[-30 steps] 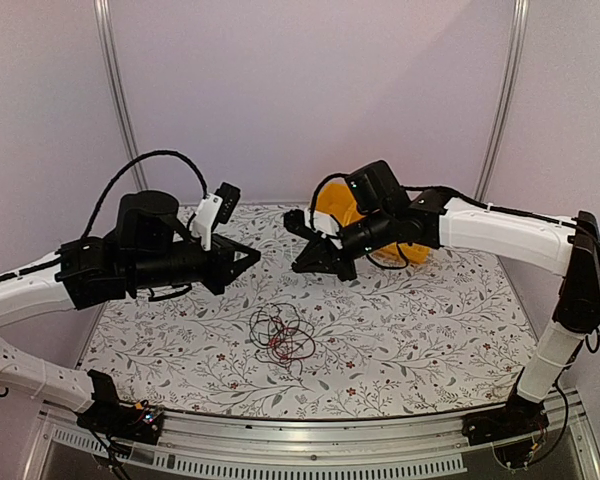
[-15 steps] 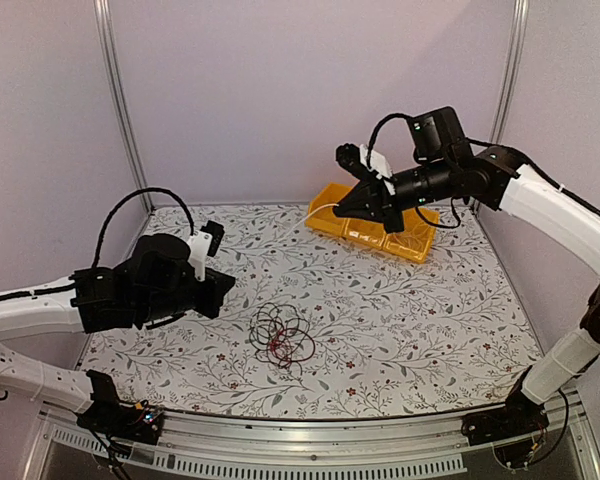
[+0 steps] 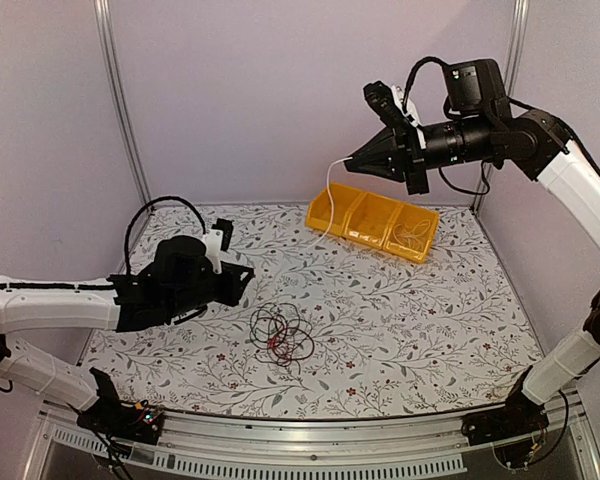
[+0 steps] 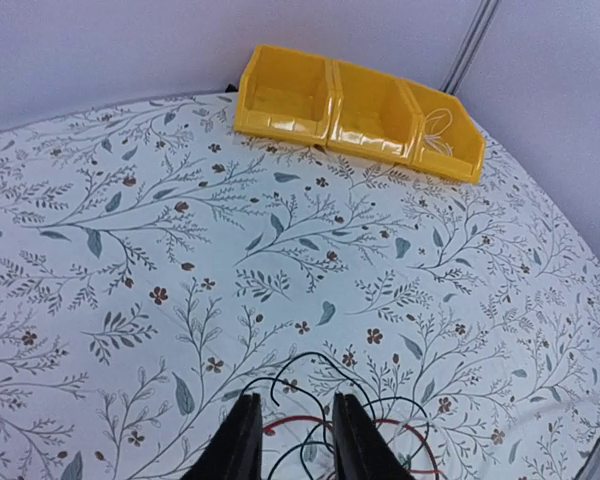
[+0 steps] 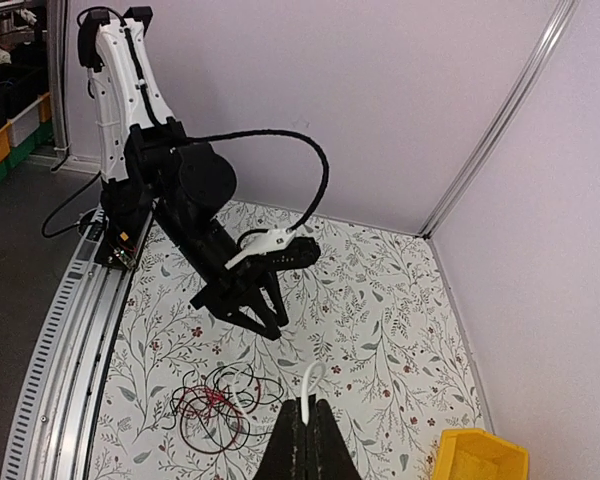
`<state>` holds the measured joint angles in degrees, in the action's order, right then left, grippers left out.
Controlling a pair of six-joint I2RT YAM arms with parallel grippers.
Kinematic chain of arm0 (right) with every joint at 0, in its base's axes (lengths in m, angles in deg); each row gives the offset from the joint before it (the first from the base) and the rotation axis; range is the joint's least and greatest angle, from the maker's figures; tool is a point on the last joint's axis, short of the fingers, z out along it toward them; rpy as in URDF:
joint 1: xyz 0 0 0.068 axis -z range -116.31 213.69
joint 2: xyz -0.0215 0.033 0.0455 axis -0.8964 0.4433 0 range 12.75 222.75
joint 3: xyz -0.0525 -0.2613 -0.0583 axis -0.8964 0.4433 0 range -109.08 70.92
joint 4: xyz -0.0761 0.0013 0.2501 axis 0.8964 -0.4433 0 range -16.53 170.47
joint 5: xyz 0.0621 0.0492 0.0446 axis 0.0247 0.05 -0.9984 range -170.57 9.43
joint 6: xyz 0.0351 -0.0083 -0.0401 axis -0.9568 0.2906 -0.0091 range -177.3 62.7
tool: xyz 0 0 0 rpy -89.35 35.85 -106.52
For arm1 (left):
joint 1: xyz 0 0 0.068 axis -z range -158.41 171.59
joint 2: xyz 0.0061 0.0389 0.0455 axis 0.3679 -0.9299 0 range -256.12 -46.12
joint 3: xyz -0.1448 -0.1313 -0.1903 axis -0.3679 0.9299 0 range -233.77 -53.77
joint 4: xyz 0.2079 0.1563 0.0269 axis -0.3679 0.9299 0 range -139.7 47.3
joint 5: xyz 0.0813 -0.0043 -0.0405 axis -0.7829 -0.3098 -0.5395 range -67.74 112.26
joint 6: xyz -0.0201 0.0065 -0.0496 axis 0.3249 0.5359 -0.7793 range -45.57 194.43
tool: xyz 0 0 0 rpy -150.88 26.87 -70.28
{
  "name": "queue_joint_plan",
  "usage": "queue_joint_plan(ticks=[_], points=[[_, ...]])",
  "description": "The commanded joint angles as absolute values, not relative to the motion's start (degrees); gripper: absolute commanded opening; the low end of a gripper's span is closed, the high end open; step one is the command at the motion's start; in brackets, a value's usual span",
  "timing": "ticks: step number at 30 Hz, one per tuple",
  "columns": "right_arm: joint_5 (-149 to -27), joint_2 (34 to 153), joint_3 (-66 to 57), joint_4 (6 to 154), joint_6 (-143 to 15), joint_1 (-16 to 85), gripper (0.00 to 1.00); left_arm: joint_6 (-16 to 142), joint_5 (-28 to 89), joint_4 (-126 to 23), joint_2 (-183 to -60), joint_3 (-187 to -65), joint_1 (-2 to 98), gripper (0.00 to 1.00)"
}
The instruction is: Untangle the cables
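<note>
A tangle of black and red cables (image 3: pixel 282 335) lies on the flowered table; it also shows in the right wrist view (image 5: pixel 220 405) and at the bottom of the left wrist view (image 4: pixel 400 430). My right gripper (image 3: pixel 352 161) is raised high above the yellow bin, shut on a white cable (image 3: pixel 329 195) that hangs down free of the tangle. In the right wrist view the gripper (image 5: pixel 307 412) pinches the white cable (image 5: pixel 313 380). My left gripper (image 3: pixel 242 280) is open and empty, low, just left of the tangle; its fingers (image 4: pixel 242 445) frame the tangle's near edge.
A yellow three-compartment bin (image 3: pixel 372 220) stands at the back of the table, with a thin light cable in its right compartment (image 4: pixel 442 130). Metal frame posts and walls close the back and sides.
My right arm has risen up and to the right, lifting the white cable away from the tangle. My left gripper has moved lower, toward the tangle.
</note>
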<state>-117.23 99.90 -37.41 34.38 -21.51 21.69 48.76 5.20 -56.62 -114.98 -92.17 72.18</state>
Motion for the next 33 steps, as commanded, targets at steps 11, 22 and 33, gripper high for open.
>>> queue_joint_plan(ticks=[11,22,33], points=[[-115.62,101.64,-39.44,38.81,-22.06,22.22,0.0,47.47,18.63,-75.51,-143.98,-96.44,73.9,0.32],[-113.09,99.92,-37.32,39.32,-21.97,22.2,0.0,44.45,10.66,-77.08,-132.04,-84.54,76.78,0.36],[-109.28,101.46,-38.6,40.73,-23.5,22.2,0.0,49.09,12.43,-89.76,-128.39,-76.2,85.63,0.36]])
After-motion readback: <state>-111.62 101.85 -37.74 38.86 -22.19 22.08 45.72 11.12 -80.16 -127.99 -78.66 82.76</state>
